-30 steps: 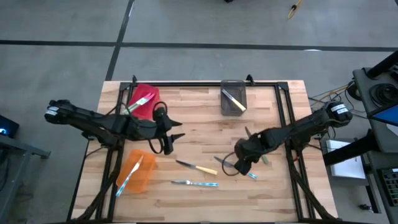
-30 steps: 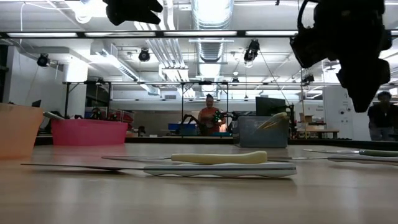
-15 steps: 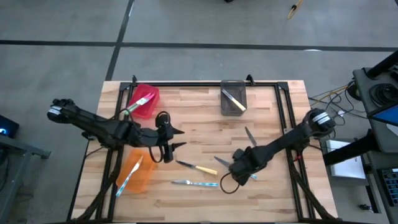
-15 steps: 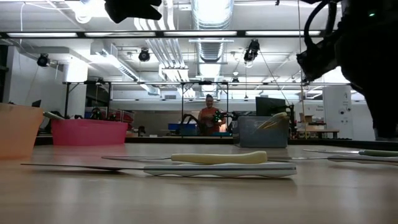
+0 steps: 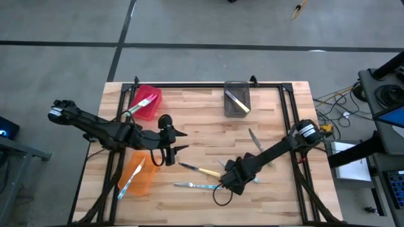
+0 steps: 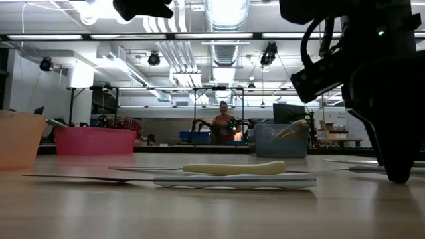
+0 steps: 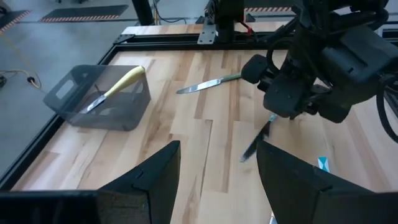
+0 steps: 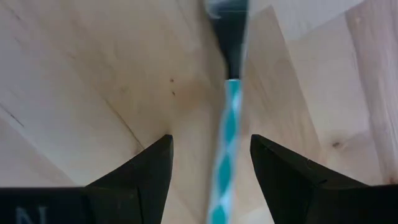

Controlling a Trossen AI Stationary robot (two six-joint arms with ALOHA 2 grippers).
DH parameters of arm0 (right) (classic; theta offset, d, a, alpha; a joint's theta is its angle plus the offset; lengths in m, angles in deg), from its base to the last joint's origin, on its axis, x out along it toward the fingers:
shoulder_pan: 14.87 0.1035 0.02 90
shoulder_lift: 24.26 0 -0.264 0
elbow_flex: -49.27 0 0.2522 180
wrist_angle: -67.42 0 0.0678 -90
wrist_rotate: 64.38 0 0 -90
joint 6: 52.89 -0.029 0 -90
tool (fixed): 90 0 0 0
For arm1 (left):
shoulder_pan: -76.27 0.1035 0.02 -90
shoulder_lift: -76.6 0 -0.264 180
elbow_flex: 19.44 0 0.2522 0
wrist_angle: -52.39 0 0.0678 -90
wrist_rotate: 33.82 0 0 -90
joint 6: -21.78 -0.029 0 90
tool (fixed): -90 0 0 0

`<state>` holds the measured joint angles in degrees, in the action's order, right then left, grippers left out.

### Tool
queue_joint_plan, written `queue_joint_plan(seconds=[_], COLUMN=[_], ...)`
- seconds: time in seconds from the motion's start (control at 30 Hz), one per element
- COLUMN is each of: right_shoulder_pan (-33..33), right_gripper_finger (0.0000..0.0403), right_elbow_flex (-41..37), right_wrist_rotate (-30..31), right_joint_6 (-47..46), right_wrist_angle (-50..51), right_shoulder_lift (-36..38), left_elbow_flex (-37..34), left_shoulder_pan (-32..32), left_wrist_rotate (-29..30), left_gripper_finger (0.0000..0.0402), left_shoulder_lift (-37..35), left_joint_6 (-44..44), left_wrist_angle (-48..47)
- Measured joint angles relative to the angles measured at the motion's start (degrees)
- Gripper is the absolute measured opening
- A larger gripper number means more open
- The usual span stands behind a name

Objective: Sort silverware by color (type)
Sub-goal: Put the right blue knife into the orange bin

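Two grippers were seen over the wooden table (image 5: 278, 107): right gripper (image 8: 210, 180) lowered near the front middle, fingers parted around a light-blue-handled knife (image 8: 225, 137) lying flat, not yet clamped. Left gripper (image 5: 173, 140) was held open and empty above the left-centre. Other knives were spread out: a yellow-handled knife (image 5: 201, 170) and blue-handled knife (image 5: 199, 186) on the boards, two in the red bin (image 5: 151, 96), one each in the orange bin (image 5: 144, 183) and grey bin (image 5: 228, 106).

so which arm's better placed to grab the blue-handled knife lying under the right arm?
Right. The right gripper is low over the table, its open fingers straddling the blue-handled knife. The left gripper hovers open farther off, nearer the yellow-handled knife.
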<state>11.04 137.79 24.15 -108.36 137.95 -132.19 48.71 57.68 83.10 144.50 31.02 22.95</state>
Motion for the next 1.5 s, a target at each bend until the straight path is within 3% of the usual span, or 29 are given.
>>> queue_joint_plan(seconds=[0.17, 0.27, 0.53, 0.77, 1.0, 1.13, 1.3, 1.5], right_shoulder_pan=[-0.4, -0.8, -1.1, -1.0, -1.2, -1.5, -2.3, -4.0], right_gripper_finger=[0.0202, 0.0179, 0.0027, 0.0018, 0.0017, 0.0016, 0.0016, 0.0016], right_elbow_flex=[-0.1, -0.2, -1.9, -3.1, -8.4, -16.4, -30.1, -39.0], right_wrist_rotate=[-0.1, -0.3, 0.9, 3.4, 10.2, 12.6, 12.2, 12.0], right_joint_6=[0.7, 1.0, 4.2, 9.1, 14.7, 19.7, 34.6, 51.8], right_wrist_angle=[0.1, 0.0, -4.6, -6.5, -9.2, -21.8, -49.4, -71.1], right_shoulder_lift=[-0.1, -0.1, 0.0, 2.6, 14.8, 25.5, 37.8, 44.8], left_elbow_flex=[0.0, 0.0, 0.0, -0.1, -0.1, -0.2, -0.2, -0.5], left_shoulder_pan=[0.0, 0.0, 0.0, 0.0, 0.0, 0.0, -0.4, -0.9], left_wrist_rotate=[0.1, 0.1, 0.1, 0.1, 0.0, -1.1, -3.0, -4.2], left_gripper_finger=[0.0192, 0.0192, 0.0192, 0.0192, 0.0192, 0.0192, 0.0192, 0.0192], left_shoulder_lift=[0.0, 0.0, 0.0, 0.0, 0.0, 0.0, -0.2, 0.0], left_joint_6=[-1.2, -1.3, -3.2, -4.3, -4.8, -5.6, -6.9, -6.2], left_wrist_angle=[1.1, 2.3, 6.3, 9.0, 11.0, 12.0, 11.0, 13.2])
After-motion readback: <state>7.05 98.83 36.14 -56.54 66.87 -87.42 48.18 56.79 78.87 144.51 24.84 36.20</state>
